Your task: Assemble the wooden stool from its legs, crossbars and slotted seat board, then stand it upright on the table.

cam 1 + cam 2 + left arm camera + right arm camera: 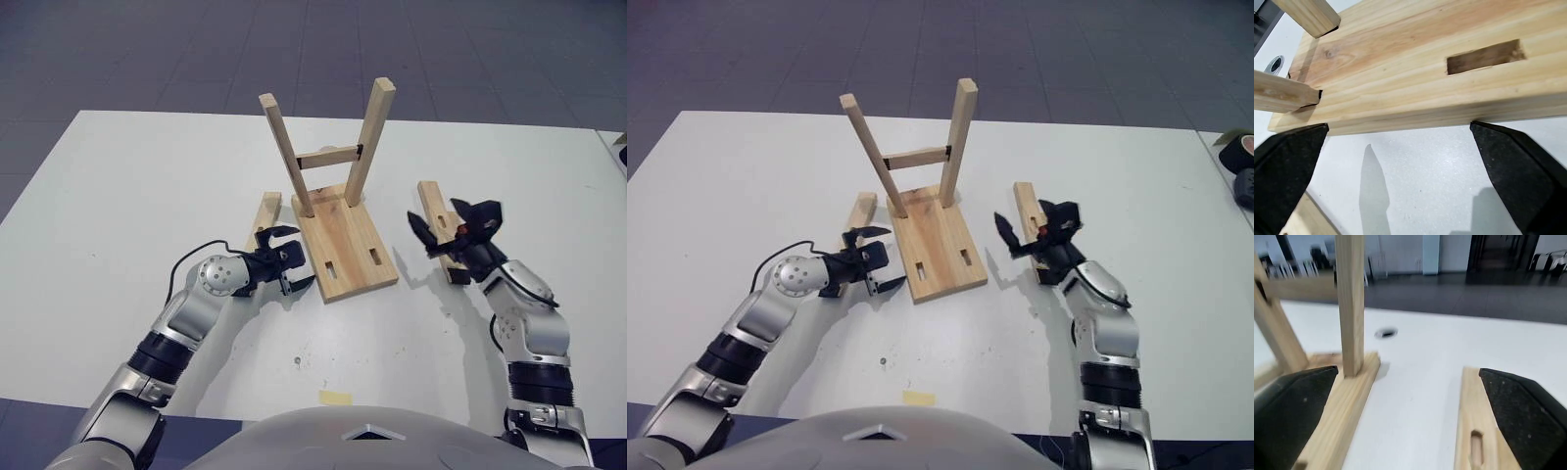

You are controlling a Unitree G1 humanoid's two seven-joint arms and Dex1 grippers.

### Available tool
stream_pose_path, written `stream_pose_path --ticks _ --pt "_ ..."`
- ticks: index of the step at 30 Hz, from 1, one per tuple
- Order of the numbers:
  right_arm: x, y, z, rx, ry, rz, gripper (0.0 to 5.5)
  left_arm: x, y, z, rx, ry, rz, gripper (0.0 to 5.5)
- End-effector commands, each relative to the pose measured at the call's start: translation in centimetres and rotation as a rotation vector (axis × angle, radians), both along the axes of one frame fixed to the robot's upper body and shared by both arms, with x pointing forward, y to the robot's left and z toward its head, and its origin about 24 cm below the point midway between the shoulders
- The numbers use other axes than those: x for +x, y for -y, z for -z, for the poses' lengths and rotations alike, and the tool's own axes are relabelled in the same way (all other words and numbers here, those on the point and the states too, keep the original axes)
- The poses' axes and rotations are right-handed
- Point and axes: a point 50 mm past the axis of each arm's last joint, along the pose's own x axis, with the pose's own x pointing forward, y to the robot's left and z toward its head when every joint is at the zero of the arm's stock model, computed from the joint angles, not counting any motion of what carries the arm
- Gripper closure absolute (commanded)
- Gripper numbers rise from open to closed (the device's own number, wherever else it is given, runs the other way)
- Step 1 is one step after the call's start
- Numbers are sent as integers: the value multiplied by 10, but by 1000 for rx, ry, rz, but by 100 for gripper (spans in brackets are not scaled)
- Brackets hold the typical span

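I am holding my left gripper (299,258) at centre left of the head view, fingers spread wide and gripping nothing, just beside the left edge of the seat board (343,250). The board is lying flat on the white table (137,186) in mid frame, with two legs (286,152) standing up from its far end and a crossbar (330,157) joining them. My right gripper (453,223) is hovering at centre right, fingers also apart, over a loose leg (431,201) lying on the table. Another loose piece (265,213) is lying left of the board.
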Motion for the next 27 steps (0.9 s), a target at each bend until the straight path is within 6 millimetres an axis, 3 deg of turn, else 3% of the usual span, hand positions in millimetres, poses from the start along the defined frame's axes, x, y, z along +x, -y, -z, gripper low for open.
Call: stream_pose_path --ticks 1,4,6,10,19,24,27 --pt "-13 56 6 -53 -11 306 12 3 -7 6 41 15 -45 10" --pt "-24 84 24 -161 -110 437 12 3 -6 4 25 30 -62 10" --pt "-25 87 29 -276 -152 421 12 6 -8 0 2 53 -89 10" --pt "-17 70 24 -374 -132 290 12 15 -15 -4 -19 89 -161 10" --pt "-26 54 55 -559 -303 135 12 19 -32 -10 -37 112 -226 10" --pt "-27 30 56 -526 -277 42 12 23 -33 -9 -10 115 -225 10" --pt "-26 27 56 -521 -279 44 12 20 -30 -4 -3 98 -211 10"
